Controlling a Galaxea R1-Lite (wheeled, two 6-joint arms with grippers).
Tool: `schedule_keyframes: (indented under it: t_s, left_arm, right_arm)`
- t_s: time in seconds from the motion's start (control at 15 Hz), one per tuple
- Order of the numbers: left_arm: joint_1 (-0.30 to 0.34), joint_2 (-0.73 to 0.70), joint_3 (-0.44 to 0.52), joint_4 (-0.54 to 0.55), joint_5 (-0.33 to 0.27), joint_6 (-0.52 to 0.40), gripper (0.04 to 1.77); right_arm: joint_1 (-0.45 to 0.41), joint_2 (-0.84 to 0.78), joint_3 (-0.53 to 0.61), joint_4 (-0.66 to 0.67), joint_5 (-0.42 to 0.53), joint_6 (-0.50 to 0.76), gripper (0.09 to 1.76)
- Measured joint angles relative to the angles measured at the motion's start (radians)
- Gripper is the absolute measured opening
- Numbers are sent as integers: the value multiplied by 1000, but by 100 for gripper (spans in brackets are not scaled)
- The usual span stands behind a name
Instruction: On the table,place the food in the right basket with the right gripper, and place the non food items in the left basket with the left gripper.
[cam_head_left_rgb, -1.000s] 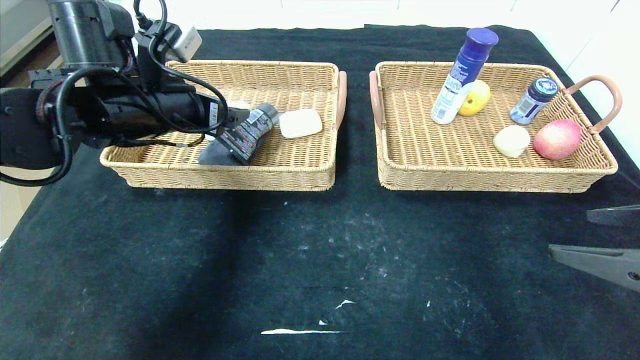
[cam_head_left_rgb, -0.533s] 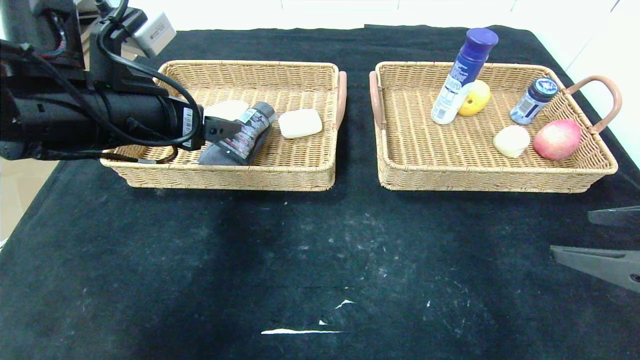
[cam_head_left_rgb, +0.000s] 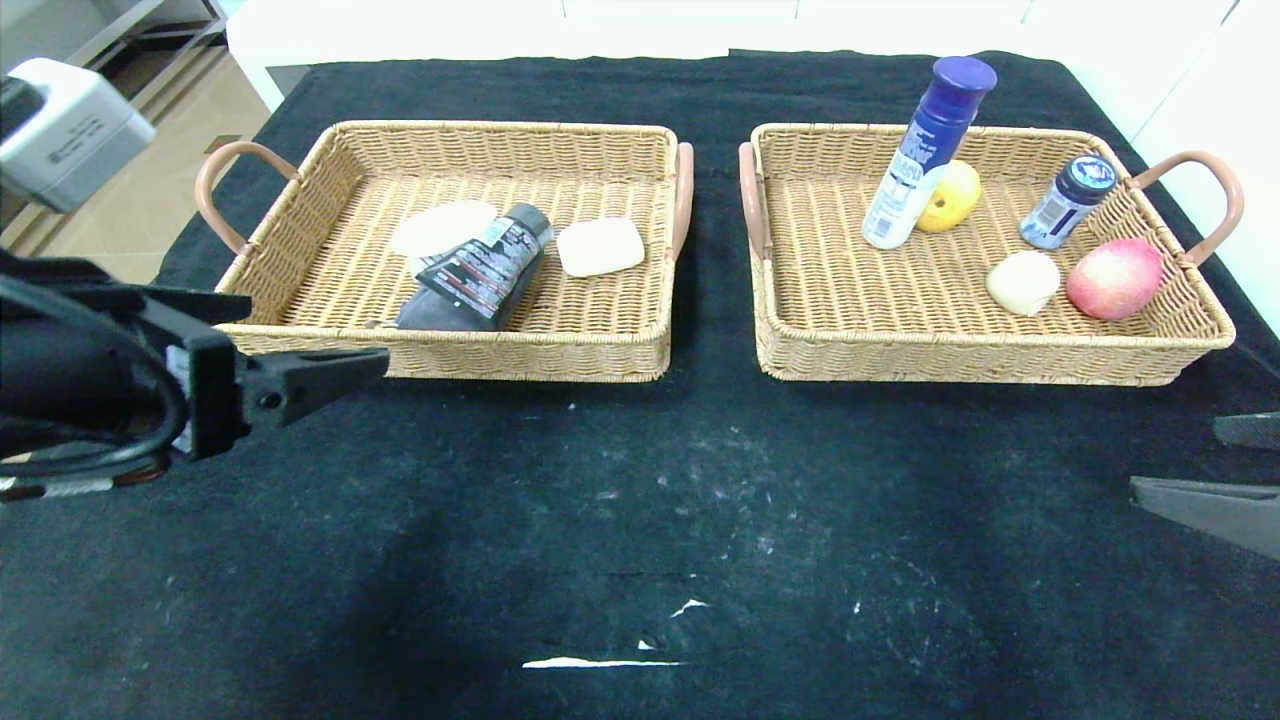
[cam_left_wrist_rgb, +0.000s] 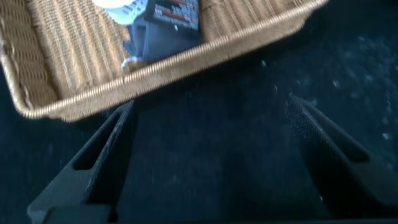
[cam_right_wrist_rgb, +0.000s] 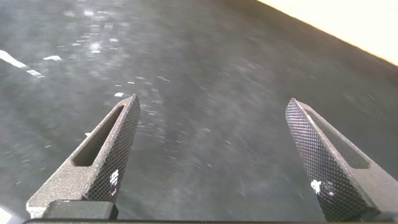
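Observation:
The left basket (cam_head_left_rgb: 520, 358) holds a flat white roll (cam_head_left_rgb: 440, 228), a black squeeze tube (cam_head_left_rgb: 482, 268) lying on a grey cloth (cam_head_left_rgb: 425, 312), and a cream soap bar (cam_head_left_rgb: 600, 246). In the right basket (cam_head_left_rgb: 1000, 360) are a tall white bottle with a blue cap (cam_head_left_rgb: 918, 165), a yellow fruit (cam_head_left_rgb: 955, 195) and a pale bun (cam_head_left_rgb: 1022, 282). My left gripper (cam_head_left_rgb: 318, 332) is open and empty, just in front of the left basket's near-left corner. The left wrist view shows that gripper (cam_left_wrist_rgb: 210, 102) over black cloth below the basket rim (cam_left_wrist_rgb: 155, 87). My right gripper (cam_head_left_rgb: 1175, 460) stands open and empty at the right edge, over bare table (cam_right_wrist_rgb: 205, 74).
A small dark-capped bottle (cam_head_left_rgb: 1065, 200) and a red apple (cam_head_left_rgb: 1115, 277) also sit in the right basket. The black cloth in front of both baskets bears white scuffs (cam_head_left_rgb: 600, 662). The table's left edge is close to my left arm.
My left arm has pulled back from over the left basket to its near-left corner, leaving the black tube lying on the cloth. The right gripper has shifted slightly right.

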Motion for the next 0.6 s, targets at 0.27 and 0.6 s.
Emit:
schedule_keyframes:
  t_s: [0.27,0.6]
  left_arm:
    - [-4,-167,159,9,1,-1,171]
    - [0,-390,289,97,1,-11,171]
  right_arm:
    - [-93,-52,24,1,-3,3,171]
    - [-173,-187,84,3,-6,12,171]
